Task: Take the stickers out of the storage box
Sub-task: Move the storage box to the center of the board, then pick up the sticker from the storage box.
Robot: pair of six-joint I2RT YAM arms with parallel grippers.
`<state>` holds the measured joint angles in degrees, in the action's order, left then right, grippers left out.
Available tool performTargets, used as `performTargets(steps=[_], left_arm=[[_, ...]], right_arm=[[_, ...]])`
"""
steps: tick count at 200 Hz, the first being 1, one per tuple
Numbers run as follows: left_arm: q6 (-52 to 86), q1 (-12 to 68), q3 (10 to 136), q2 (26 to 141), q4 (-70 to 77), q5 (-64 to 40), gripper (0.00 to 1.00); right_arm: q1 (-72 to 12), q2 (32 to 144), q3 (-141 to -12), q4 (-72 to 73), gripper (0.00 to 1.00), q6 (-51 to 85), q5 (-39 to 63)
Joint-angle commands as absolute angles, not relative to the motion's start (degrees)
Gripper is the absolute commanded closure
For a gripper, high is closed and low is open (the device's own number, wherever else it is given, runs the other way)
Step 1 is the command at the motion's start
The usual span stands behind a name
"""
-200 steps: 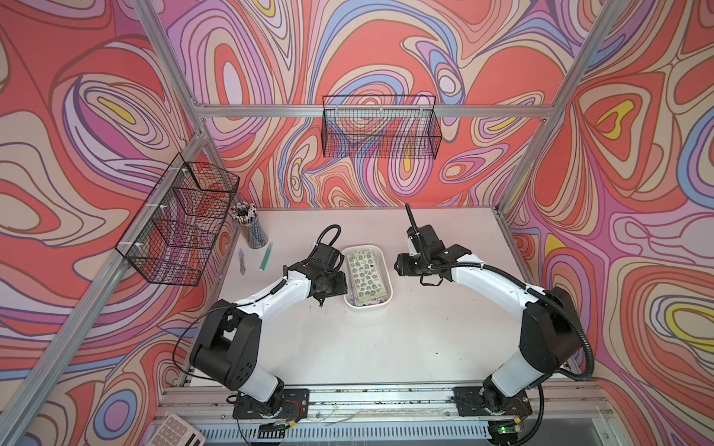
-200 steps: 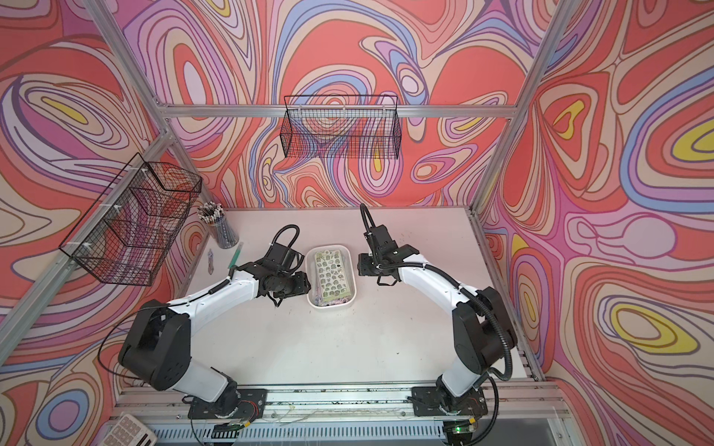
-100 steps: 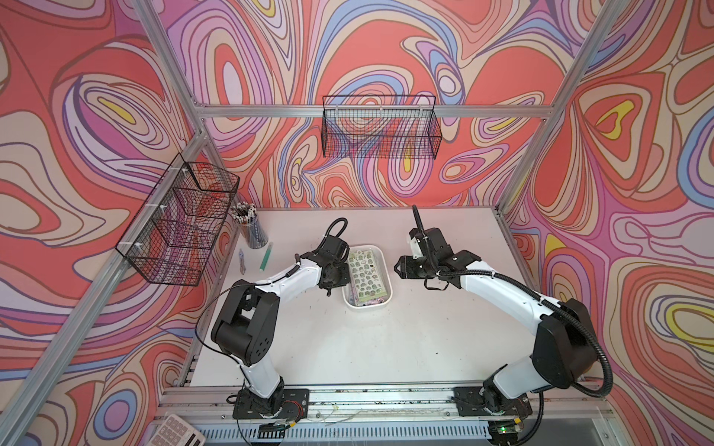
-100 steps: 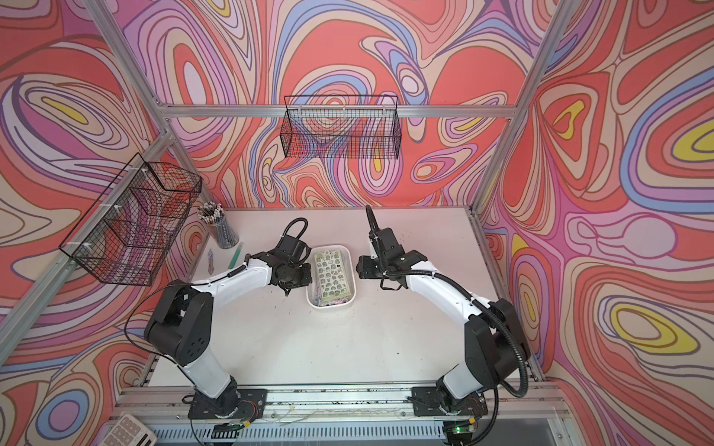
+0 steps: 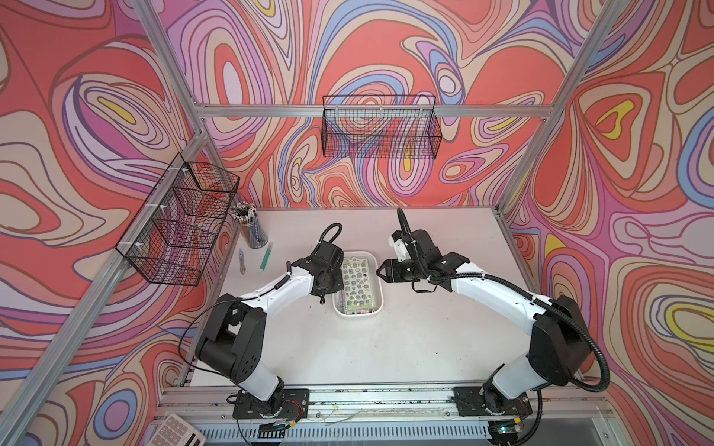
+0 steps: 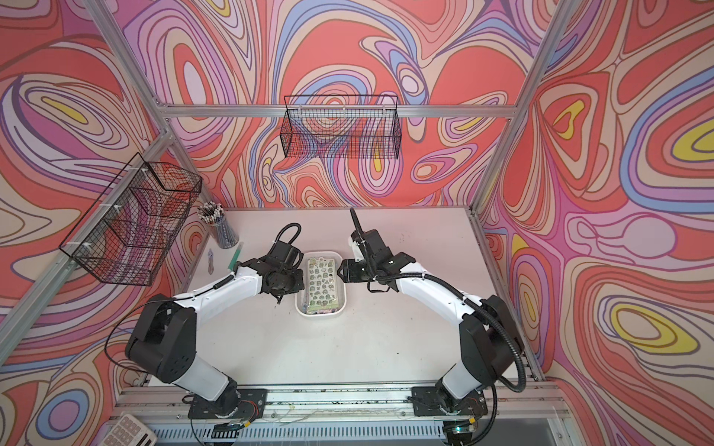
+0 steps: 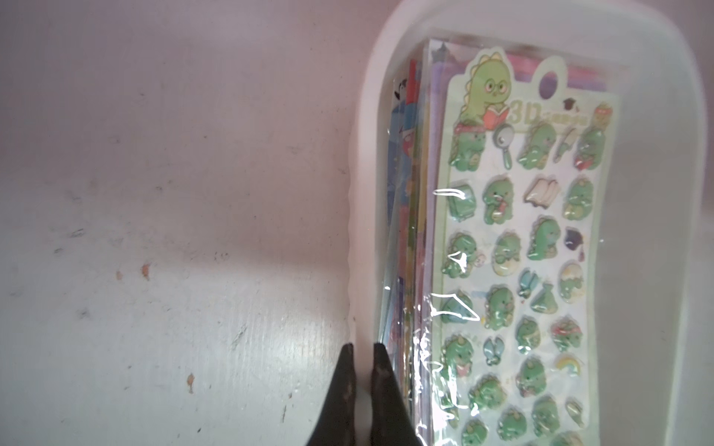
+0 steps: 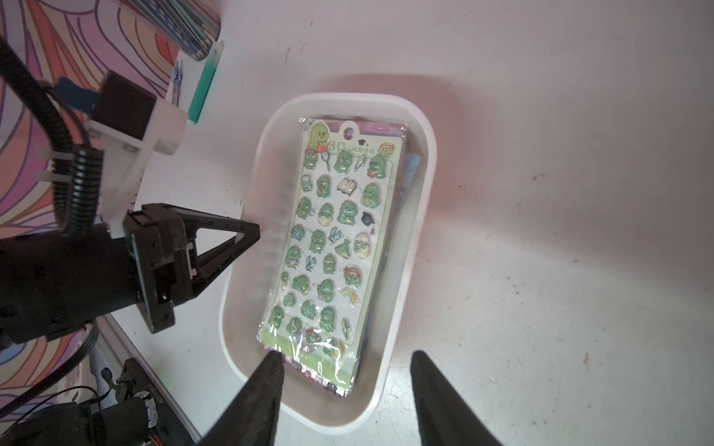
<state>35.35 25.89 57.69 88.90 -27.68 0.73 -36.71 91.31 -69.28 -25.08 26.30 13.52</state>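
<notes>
The storage box (image 5: 357, 314) (image 6: 320, 313), a shallow white tray, sits mid-table in both top views. The stickers (image 5: 357, 282) (image 6: 322, 284) lie stacked inside it, with a green dinosaur sheet (image 7: 521, 251) (image 8: 332, 239) on top. My left gripper (image 5: 334, 284) (image 7: 362, 349) points down at the box's left long side. It is shut on the box wall (image 7: 363, 231), one finger outside and one between the wall and the stack. My right gripper (image 5: 379, 270) (image 8: 344, 359) hovers open at the box's right side. One of its fingertips is over the stack's edge, the other beyond the rim (image 8: 421, 216).
A cup of pencils (image 5: 251, 228), a green pen (image 5: 266, 255) and a small blue tool (image 5: 241, 260) lie at the table's far left. Black wire baskets hang on the back wall (image 5: 380, 127) and the left wall (image 5: 181, 220). A calculator (image 5: 179, 428) lies below the front rail.
My left arm has stayed at the box's left side, and its gripper has gone from open to shut on the wall. The right gripper has moved a short way and stays open.
</notes>
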Motion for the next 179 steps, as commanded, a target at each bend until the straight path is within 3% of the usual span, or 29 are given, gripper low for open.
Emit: performTargets(steps=[1, 67, 90, 119, 179], left_arm=[[38.04, 26.08, 55.34, 85.61, -28.67, 2.49, 1.0], [42.54, 26.02, 47.81, 80.71, -24.03, 2.6, 0.94], [43.1, 26.02, 47.03, 80.12, -23.71, 2.79, 0.79], [44.26, 26.04, 44.92, 77.37, -22.53, 3.07, 0.71], [45.08, 26.02, 42.69, 73.83, -20.89, 1.7, 0.73]], right_arm=[[-39.75, 94.59, -71.4, -25.74, 0.43, 27.48, 11.64], [-43.53, 103.07, -76.8, -27.31, 0.42, 28.83, 7.92], [-45.27, 105.14, -78.81, -28.09, 0.42, 28.65, 6.34], [-46.85, 106.88, -79.71, -28.88, 0.42, 29.11, 4.25], [-47.56, 110.42, -83.18, -31.71, 0.45, 29.62, -1.37]])
